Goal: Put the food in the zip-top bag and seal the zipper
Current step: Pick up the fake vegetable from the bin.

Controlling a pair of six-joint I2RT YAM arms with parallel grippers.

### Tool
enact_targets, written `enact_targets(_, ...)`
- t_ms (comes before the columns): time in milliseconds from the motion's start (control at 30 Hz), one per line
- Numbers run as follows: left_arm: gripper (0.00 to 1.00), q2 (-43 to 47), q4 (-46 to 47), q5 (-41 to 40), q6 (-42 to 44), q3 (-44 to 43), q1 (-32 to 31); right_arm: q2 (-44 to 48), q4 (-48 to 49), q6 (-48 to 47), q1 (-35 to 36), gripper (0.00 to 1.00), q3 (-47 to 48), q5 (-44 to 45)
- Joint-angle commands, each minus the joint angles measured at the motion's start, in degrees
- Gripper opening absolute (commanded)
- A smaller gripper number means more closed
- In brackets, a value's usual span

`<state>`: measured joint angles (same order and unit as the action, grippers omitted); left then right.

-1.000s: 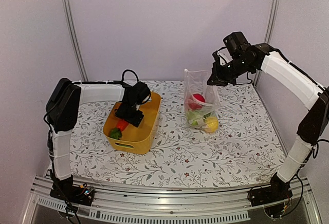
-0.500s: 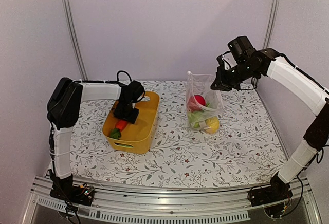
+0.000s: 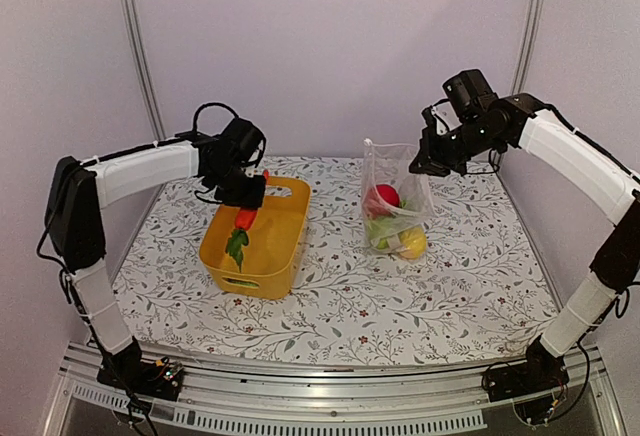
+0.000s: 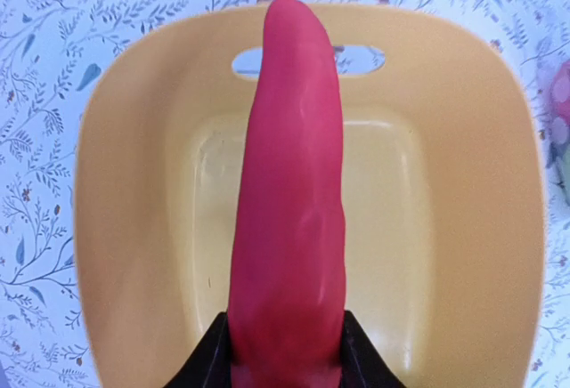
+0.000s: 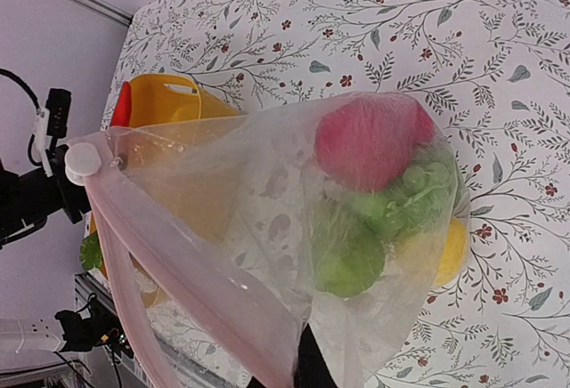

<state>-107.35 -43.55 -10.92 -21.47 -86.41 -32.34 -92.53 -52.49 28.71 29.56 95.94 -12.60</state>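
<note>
Left gripper around glossy (tapered) carrot

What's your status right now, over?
Left gripper shut on carrot, above yellow basket. Right gripper holds zip-top bag upright by its mouth, food inside, unsealed. Nothing between basket and bag.

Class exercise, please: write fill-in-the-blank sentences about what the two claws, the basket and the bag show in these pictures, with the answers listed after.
1. The left claw holds the carrot over a basket whose colour is ___.
2. The inside of that basket is ___.
3. The right claw holds up the zip-top bag, in which the topmost piece of food is ___.

Answers: yellow; empty; red.
</note>
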Motion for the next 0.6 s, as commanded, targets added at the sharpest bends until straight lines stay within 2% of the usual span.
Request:
enact_targets(0,0.22,8.2,3.9,2.1,-1.4,-0.8,-0.8,-0.9,-1.1,0.3,0.5,0.0,2.9,-0.3)
enact_targets(100,0.22,11.8,6.9,5.7,-1.7,-2.6,-1.2,-2.9,-2.3,-0.3,1.1,0.0,5.4,-0.2)
enact_targets(200,0.22,16.0,14.3,12.1,-1.7,-3.1,-2.2,-5.2,-2.6,-0.3,1.7,0.0,8.1,-0.7)
enact_targets(267,0.23,18.8,22.0,17.0,-1.2,-2.6,-3.4,-7.0,-3.1,-0.3,2.2,0.0,10.6,-1.6)
enact_targets(400,0.23,22.6,40.1,20.8,-0.5,-0.6,-6.7,-11.0,-4.8,0.1,3.7,0.0,17.2,-3.7)
enact_targets(567,0.22,20.3,59.2,22.7,-3.7,1.4,-9.5,-15.1,-6.7,0.3,4.8,0.0,22.1,-6.6)
